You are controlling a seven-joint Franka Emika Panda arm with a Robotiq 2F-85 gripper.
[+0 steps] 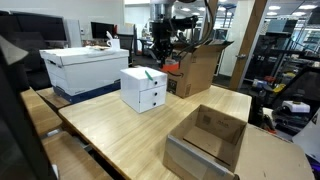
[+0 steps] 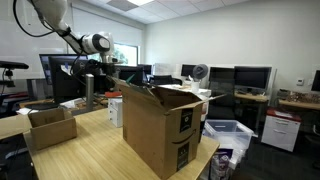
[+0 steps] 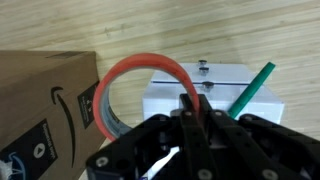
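1. One broad wooden bench [image 1: 100, 130] carries the cardboard boxes and the drawer unit, and much of its top is bare wood.
2. At the far side stands a tall cardboard box [image 1: 200, 65] with its flaps up. In the wrist view its printed wall [image 3: 40, 110] lies just beside the held thing.
3. A white lidded storage box [image 1: 85, 65] sits beyond another edge, well apart from the arm.
4. An open, shallow cardboard box [image 1: 205, 140] rests near the front corner.
5. A small white drawer unit [image 1: 143, 90] stands mid-bench. The wrist view shows its top [image 3: 210, 90] directly beneath the arm.
6. The pincer [image 3: 190, 105] is closed, nipping the rim of a red ring [image 3: 140, 62].
7. The ring hangs edge-on from the jaws, between the cardboard wall and the drawer unit. I cannot tell whether it touches either.
8. A green marker [image 3: 255, 85] lies slanted on the drawer unit's top, near the ring's far side.
9. Handling advice, as I judge it:
   - The hold is on a thin rim, so the ring may swing. A firm squeeze and slow, level travel suit it.
   - Steer clear of the box wall and the marker, since either could snag the hoop and twist it loose.
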